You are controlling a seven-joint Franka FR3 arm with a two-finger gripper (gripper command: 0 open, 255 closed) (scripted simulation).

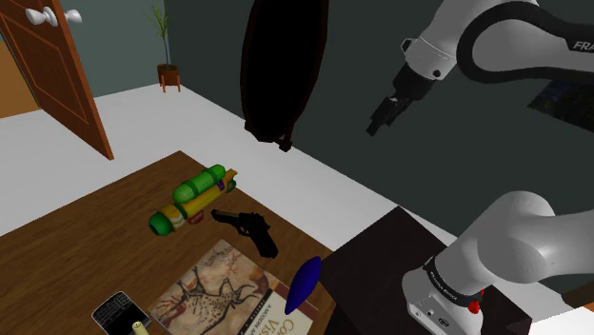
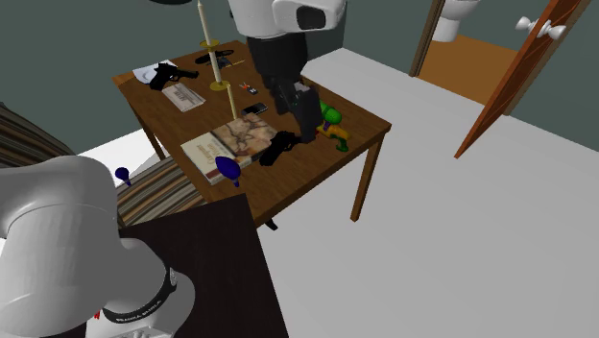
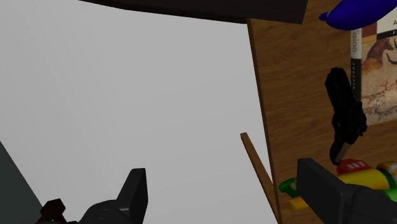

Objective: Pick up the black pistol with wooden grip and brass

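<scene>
Jaws spread, empty, well above the table (image 1: pixel 76 228). Pistol (image 1: pixel 249 231) lies below, off past one finger, beside the book (image 1: pixel 214 290). Centre over it, straddle the body, then descend.

The black pistol (image 1: pixel 246 231) is lying flat on its side on the table (image 1: pixel 76 247), in the shoulder view's lower middle.

**Count on the table**

Two black pistols: the near pistol (image 2: pixel 272 150) at frame centre, the far pistol (image 2: pixel 165 74) at upper left. One green-and-yellow toy gun (image 1: pixel 190 198), one illustrated book (image 1: pixel 224 290), one phone (image 1: pixel 119 309), one candlestick (image 2: pixel 205 48), one wooden table (image 2: pixel 317 161).
</scene>
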